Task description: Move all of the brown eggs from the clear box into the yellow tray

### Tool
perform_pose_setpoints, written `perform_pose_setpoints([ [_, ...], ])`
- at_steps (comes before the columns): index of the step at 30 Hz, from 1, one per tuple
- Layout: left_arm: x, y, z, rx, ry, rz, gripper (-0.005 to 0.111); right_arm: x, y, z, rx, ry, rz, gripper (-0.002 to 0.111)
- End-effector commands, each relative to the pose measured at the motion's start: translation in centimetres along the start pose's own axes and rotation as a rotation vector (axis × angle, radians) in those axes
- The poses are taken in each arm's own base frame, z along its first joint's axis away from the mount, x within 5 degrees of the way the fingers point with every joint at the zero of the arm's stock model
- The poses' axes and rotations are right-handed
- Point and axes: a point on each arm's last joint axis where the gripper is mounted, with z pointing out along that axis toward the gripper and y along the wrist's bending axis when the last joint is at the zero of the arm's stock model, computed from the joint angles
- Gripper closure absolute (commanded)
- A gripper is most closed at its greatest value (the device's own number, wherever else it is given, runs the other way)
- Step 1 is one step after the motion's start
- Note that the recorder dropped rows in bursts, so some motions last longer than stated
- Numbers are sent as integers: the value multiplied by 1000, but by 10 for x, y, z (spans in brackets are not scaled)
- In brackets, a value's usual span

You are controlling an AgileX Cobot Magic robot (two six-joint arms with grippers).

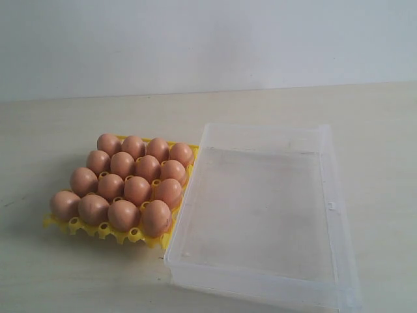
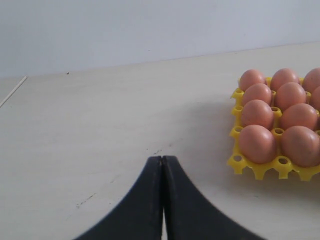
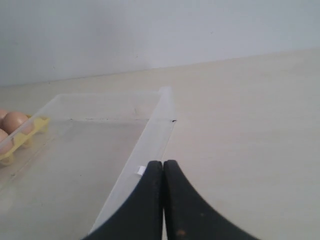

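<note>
Although neither arm shows in the exterior view, you can read both grippers from their wrist cameras. The left gripper [image 2: 162, 159] has its black jaws pressed together with nothing between them. It hangs over the bare table [image 1: 65, 280], on the side of the tray that faces away from the clear box [image 1: 339, 208] and apart from the tray itself. The right gripper [image 3: 163, 162] also has its jaws pressed tight on nothing. In its camera's view its tips only line up with the long rim of the clear box farthest from the tray, by a small white tab on that rim. They are up in the air and do not touch the plastic.

The yellow tray [image 1: 71, 225] lies right against the box's opposite long wall, its near corner meeting the box's rim. You will find the brown eggs [image 1: 124, 179] there, sixteen of them in four rows of four. Each one stands upright in its own cup, and they are packed closely enough that neighbours nearly touch. The box lies flat on the pale table with its low transparent walls upright, and a plain white wall [image 1: 195, 39] rises behind it.
</note>
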Motion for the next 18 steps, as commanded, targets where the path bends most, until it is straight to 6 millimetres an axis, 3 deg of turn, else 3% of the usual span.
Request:
perform_pose_setpoints([
  [1,-3,0,-1,-1,-23,-8,107,-1,-1,0,7,-26,29,108],
  [18,-3,0,-1,-1,-23,-8,107,-1,-1,0,10,-26,-53,108],
])
